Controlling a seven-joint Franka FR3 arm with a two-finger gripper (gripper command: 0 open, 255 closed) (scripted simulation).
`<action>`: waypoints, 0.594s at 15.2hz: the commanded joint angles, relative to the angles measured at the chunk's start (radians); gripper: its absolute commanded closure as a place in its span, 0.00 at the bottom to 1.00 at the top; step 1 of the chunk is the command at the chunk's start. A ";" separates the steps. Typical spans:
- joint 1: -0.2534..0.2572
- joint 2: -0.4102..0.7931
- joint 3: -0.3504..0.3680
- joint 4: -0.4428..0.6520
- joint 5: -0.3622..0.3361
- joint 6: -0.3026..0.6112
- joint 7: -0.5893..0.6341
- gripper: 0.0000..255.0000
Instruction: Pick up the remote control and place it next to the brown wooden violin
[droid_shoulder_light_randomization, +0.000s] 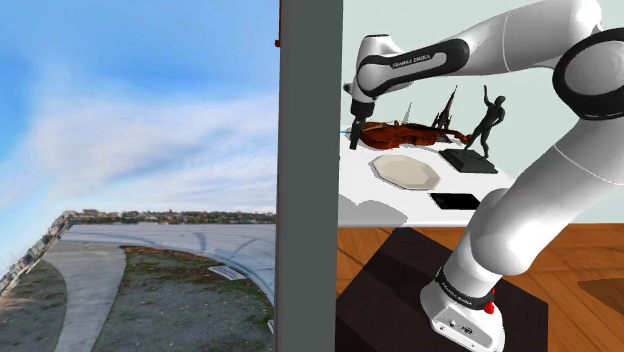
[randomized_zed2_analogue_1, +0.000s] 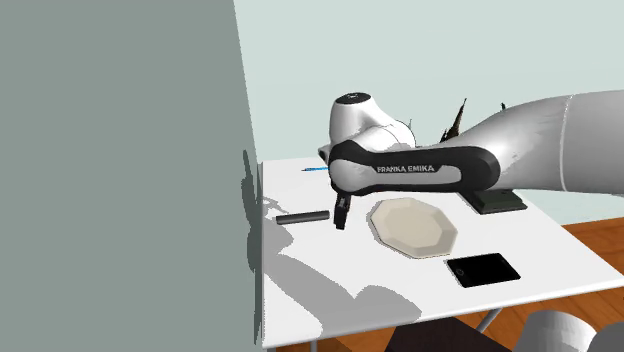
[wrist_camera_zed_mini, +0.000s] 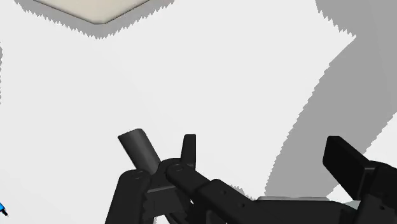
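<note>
2 fingers (wrist_camera_zed_mini: 189, 149) apart w/ remote (randomized_zed2_analogue_1: 302, 216) beside gripper (randomized_zed2_analogue_1: 340, 222).

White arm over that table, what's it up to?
The white robot arm's black two-finger gripper hangs low over the white table with its fingers open. It is right beside a slim dark bar-shaped remote control that lies flat on the table. The remote is not held: it sits just outside the fingers. In the shoulder view, the brown wooden violin lies farther back, beyond a pale eight-sided plate.
</note>
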 joint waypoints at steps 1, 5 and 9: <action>0.007 0.081 -0.017 0.049 0.021 0.037 -0.061 0.00; 0.008 0.239 -0.036 0.151 0.077 0.098 -0.183 0.00; -0.007 0.398 -0.034 0.274 0.141 0.135 -0.300 0.00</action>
